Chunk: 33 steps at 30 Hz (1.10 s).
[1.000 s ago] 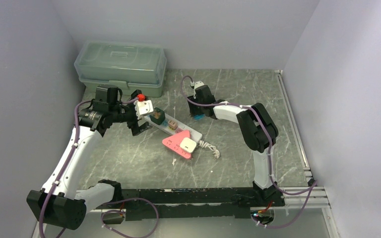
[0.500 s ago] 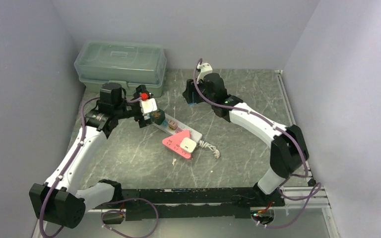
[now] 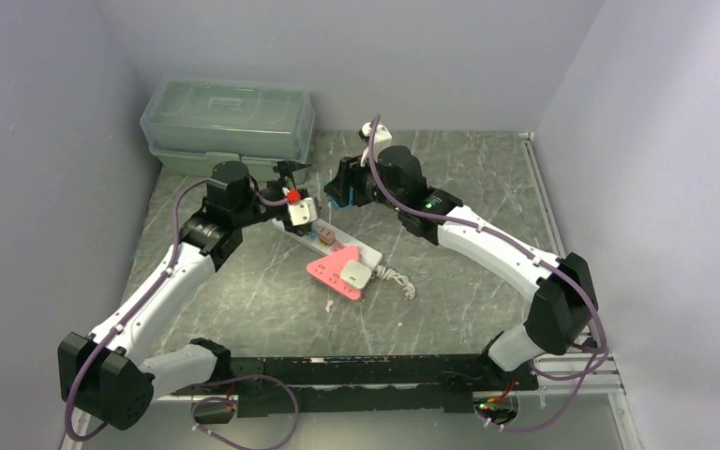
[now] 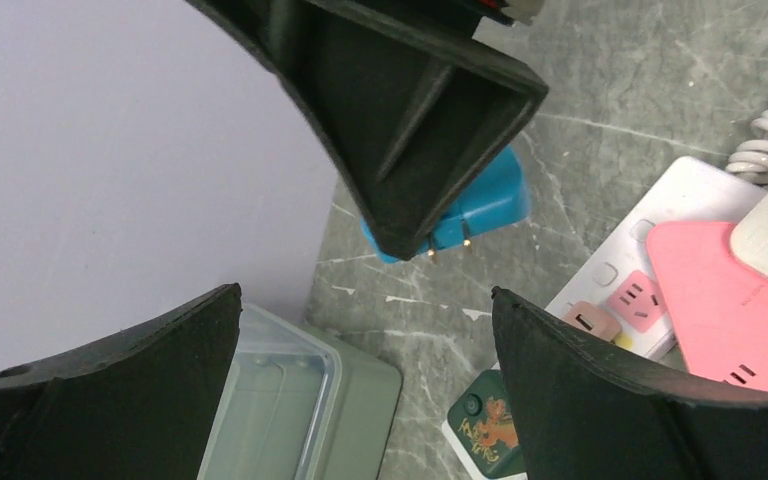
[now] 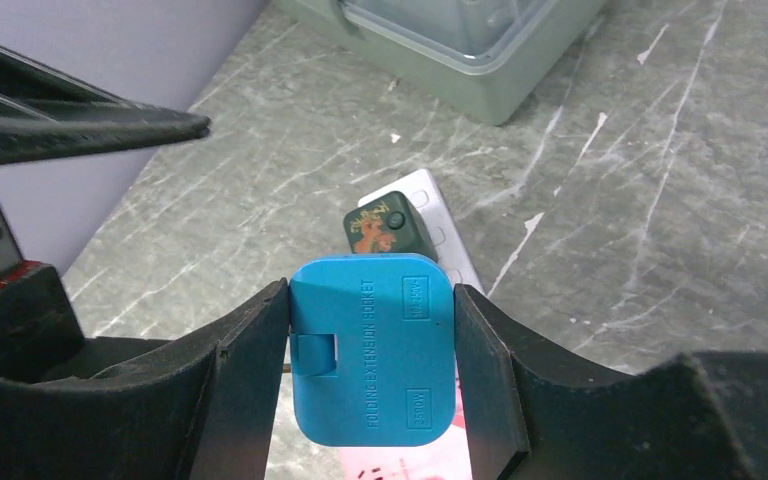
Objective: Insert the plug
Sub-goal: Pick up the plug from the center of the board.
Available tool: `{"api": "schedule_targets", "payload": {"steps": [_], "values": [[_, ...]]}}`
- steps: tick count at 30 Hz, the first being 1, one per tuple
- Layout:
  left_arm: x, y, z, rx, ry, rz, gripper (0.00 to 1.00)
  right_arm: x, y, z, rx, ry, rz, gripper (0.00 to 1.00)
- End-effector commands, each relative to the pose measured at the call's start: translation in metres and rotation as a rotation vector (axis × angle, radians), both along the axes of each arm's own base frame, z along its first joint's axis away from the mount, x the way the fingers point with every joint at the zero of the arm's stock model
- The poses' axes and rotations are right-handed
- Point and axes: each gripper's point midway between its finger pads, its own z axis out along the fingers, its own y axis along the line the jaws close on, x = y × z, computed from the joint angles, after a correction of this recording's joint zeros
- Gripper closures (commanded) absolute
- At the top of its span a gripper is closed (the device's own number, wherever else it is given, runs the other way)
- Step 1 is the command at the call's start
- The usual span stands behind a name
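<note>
My right gripper (image 3: pixel 340 190) is shut on a blue folding plug (image 5: pixel 372 345) and holds it in the air above the far end of the white power strip (image 3: pixel 333 241). Its brass prongs show in the left wrist view (image 4: pixel 480 205). A green plug (image 5: pixel 385 228) sits in the strip's far end. My left gripper (image 3: pixel 294 193) is open and empty, hovering just left of the blue plug, over the strip's far end; its right finger partly hides the green plug (image 4: pixel 485 435) in the left wrist view.
A pink power strip (image 3: pixel 333 272) carrying a white plug (image 3: pixel 356 275) lies across the near end of the white strip, with a coiled white cord (image 3: pixel 398 279). A lidded clear-green bin (image 3: pixel 230 122) stands at the back left, close behind the left gripper.
My right arm has swung left with the blue plug, from the table's middle back toward the strip's far end. My left gripper has moved right, over the green plug.
</note>
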Motion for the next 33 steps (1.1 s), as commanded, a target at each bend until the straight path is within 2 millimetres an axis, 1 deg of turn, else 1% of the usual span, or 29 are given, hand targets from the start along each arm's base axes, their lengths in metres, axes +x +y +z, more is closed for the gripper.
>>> {"api": "schedule_targets", "payload": {"steps": [1,5,8,11,14,16,17,21,26,27,28,29,31,33], "values": [[-0.022,-0.008,0.009,-0.010,-0.029,-0.087,0.00,-0.014,0.004,0.058,0.124,-0.076,0.027,0.52],[-0.029,-0.013,0.004,-0.013,0.028,-0.101,0.00,-0.022,0.009,0.070,0.153,-0.091,0.043,0.52],[-0.030,-0.020,0.012,-0.052,0.061,-0.098,0.00,-0.027,0.011,0.073,0.164,-0.094,0.045,0.53],[-0.033,-0.026,0.017,-0.073,0.087,-0.097,0.00,-0.031,0.012,0.086,0.217,-0.122,0.042,0.54],[-0.032,-0.032,0.023,-0.111,0.104,-0.071,0.00,-0.035,0.013,0.094,0.237,-0.137,0.040,0.54],[-0.035,-0.036,0.024,-0.121,0.121,-0.073,0.00,-0.036,0.015,0.097,0.243,-0.146,0.039,0.55],[-0.038,-0.038,0.026,-0.125,0.125,-0.077,0.00,-0.037,0.015,0.099,0.247,-0.149,0.038,0.55],[-0.037,-0.041,0.033,-0.149,0.106,-0.055,0.00,-0.041,0.017,0.102,0.251,-0.158,0.048,0.55],[-0.037,-0.041,0.036,-0.162,0.103,-0.047,0.00,-0.043,0.021,0.099,0.253,-0.154,0.056,0.55],[-0.037,-0.041,0.037,-0.166,0.102,-0.043,0.01,-0.041,0.019,0.098,0.249,-0.156,0.037,0.55],[-0.037,-0.041,0.037,-0.164,0.099,-0.048,0.05,-0.041,0.019,0.097,0.247,-0.156,0.035,0.56],[-0.038,-0.041,0.037,-0.155,0.100,-0.054,0.11,-0.041,0.020,0.097,0.248,-0.155,0.035,0.56],[-0.040,-0.041,0.035,-0.141,0.105,-0.061,0.36,-0.042,0.019,0.097,0.246,-0.157,0.032,0.56],[-0.041,-0.039,0.034,-0.133,0.093,-0.062,0.68,-0.043,0.018,0.096,0.245,-0.155,0.031,0.56]]}}
